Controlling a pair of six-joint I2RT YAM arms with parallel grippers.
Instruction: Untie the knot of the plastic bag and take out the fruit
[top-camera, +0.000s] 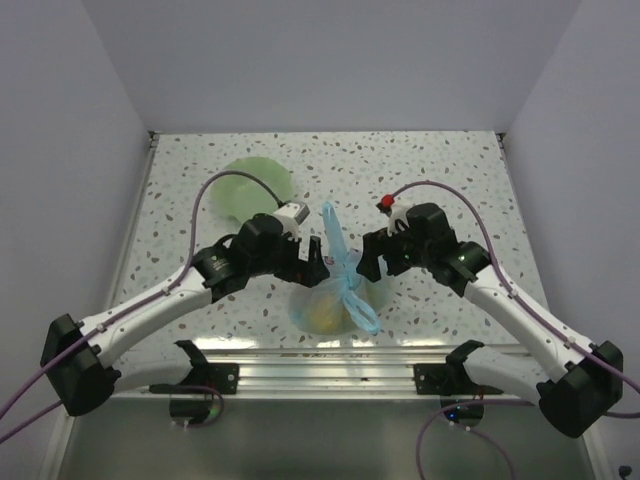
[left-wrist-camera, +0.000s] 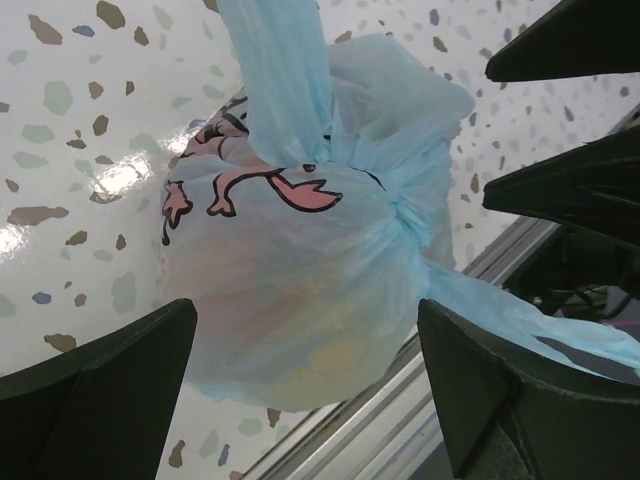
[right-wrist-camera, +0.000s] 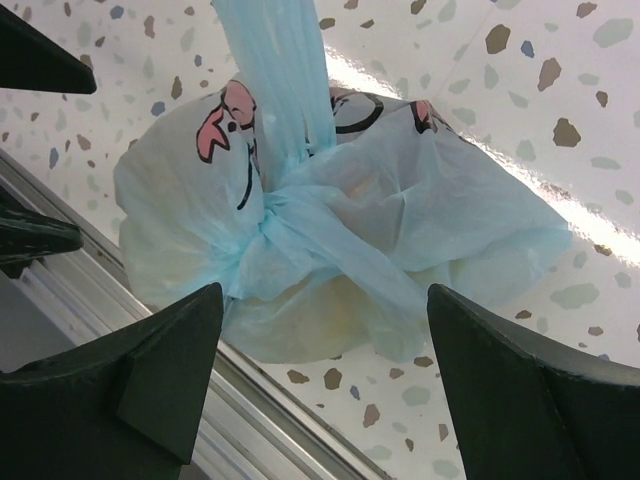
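Note:
The light-blue plastic bag (top-camera: 330, 298) lies near the table's front edge, tied shut, with a pink cartoon print (left-wrist-camera: 290, 190). The knot (top-camera: 347, 268) sits on top, one handle strip pointing back and one trailing to the front right. It also shows in the left wrist view (left-wrist-camera: 408, 215) and the right wrist view (right-wrist-camera: 272, 218). The fruit (top-camera: 325, 312) is only a yellowish blur through the film (left-wrist-camera: 350, 355) (right-wrist-camera: 330, 310). My left gripper (top-camera: 315, 262) (left-wrist-camera: 305, 315) is open just left of the knot. My right gripper (top-camera: 368, 258) (right-wrist-camera: 325, 295) is open just right of it. Neither holds anything.
A pale green wavy-rimmed bowl (top-camera: 258, 185) stands at the back left, behind my left arm. A metal rail (top-camera: 320, 360) runs along the table's front edge just below the bag. Grey walls close in the sides and back.

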